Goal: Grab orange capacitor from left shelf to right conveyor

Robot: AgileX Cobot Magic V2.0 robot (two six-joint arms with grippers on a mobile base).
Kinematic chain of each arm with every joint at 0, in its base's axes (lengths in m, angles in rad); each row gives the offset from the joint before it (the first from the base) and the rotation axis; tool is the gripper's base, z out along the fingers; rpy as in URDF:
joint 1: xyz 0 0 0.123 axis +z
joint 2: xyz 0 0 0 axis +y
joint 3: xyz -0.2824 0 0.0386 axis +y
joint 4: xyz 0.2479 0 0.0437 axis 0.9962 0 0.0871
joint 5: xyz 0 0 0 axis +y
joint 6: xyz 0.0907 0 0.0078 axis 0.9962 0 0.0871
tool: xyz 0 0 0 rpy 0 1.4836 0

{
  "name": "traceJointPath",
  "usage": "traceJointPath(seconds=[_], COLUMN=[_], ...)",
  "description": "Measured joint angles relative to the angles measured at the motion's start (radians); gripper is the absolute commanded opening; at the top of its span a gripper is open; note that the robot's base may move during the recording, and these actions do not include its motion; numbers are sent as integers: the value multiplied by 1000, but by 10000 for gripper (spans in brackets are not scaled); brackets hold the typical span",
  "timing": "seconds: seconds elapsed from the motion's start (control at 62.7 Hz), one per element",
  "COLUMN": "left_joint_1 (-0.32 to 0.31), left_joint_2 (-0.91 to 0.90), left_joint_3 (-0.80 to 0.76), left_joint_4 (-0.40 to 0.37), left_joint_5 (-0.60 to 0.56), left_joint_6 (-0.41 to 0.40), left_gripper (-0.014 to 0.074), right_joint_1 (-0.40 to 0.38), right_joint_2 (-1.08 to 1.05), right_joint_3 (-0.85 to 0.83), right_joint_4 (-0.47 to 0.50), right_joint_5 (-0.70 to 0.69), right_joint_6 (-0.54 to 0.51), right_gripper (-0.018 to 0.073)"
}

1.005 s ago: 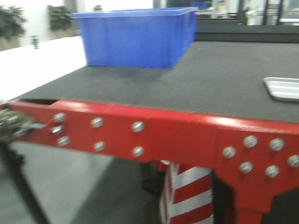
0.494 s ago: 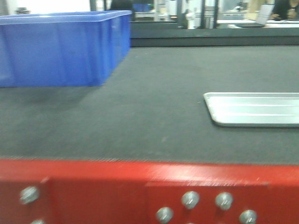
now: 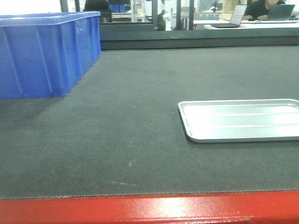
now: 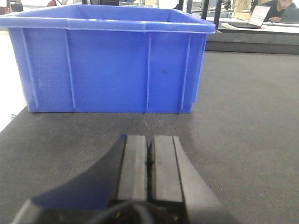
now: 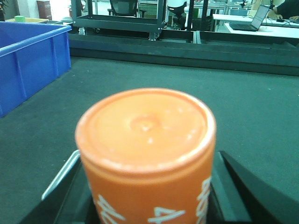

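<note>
Short of the conveyor (image 3: 117,116), the right gripper (image 5: 148,198) is clamped round the upright capacitor (image 5: 145,135), held high I'd guess for the tray (image 3: 233,122), while the left gripper (image 4: 149,158) sits closed, empty, by the bin (image 4: 112,65).

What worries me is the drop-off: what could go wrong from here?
The orange capacitor, held in the right end effector, seems to hang short of the tray. Released on the tray rim, it might land tilted and topple. Being round, it could then roll across the conveyor.
</note>
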Motion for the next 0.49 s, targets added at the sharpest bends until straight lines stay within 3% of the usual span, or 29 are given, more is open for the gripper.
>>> traceJointPath(seconds=[0.494], left_joint_1=[0], left_joint_2=[0], left_joint_3=[0], left_joint_4=[0], left_joint_5=[0], left_joint_6=[0], left_gripper=[-127], right_joint_1=[0], right_joint_2=[0], right_joint_3=[0], right_joint_4=[0], right_joint_5=[0], right_joint_6=[0], right_gripper=[122])
